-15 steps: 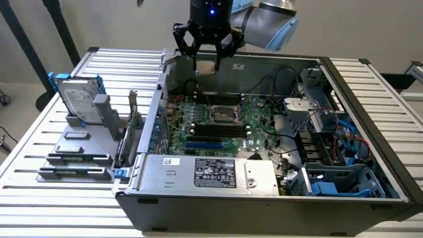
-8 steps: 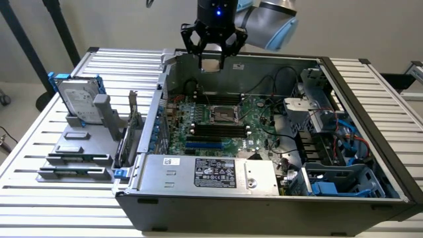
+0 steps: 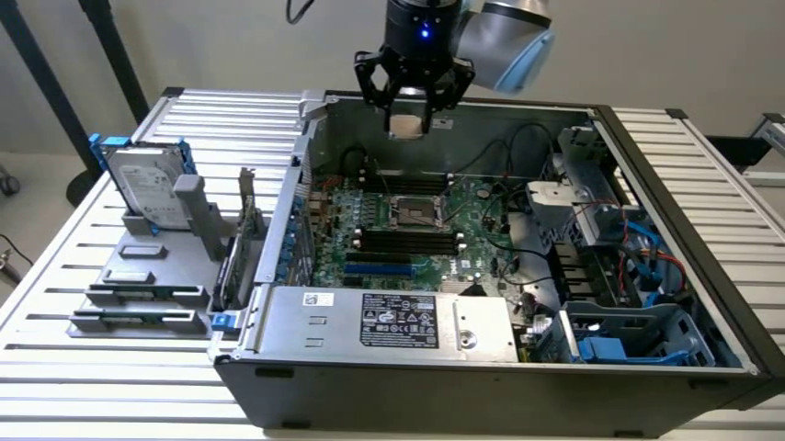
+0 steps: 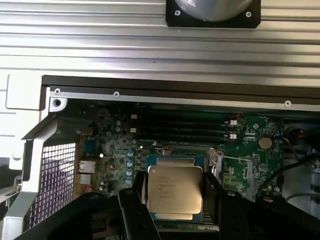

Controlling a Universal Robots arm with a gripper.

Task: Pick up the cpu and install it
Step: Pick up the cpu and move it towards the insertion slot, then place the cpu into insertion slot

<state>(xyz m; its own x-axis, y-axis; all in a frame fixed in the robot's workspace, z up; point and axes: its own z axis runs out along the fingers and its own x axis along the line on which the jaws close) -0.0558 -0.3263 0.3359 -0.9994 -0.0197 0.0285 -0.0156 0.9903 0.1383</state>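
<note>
Cpu (image 3: 409, 119) hangs clamped in the pincer (image 3: 411, 125) above the case (image 3: 491, 377) in the exterior view, empty socket (image 3: 417, 213) at six o'clock; in the wrist view, the cpu (image 4: 175, 192) sits square between both fingers (image 4: 216, 197), facing the motherboard (image 4: 115, 150).

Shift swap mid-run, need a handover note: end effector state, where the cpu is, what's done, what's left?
End effector: shut on the cpu, gripped at two opposite edges, metal top facing the wrist camera.
Position: held in the air above the open case, well clear of the motherboard.
Done: cpu picked up.
Left: socket looks empty; cpu not yet installed.
</note>
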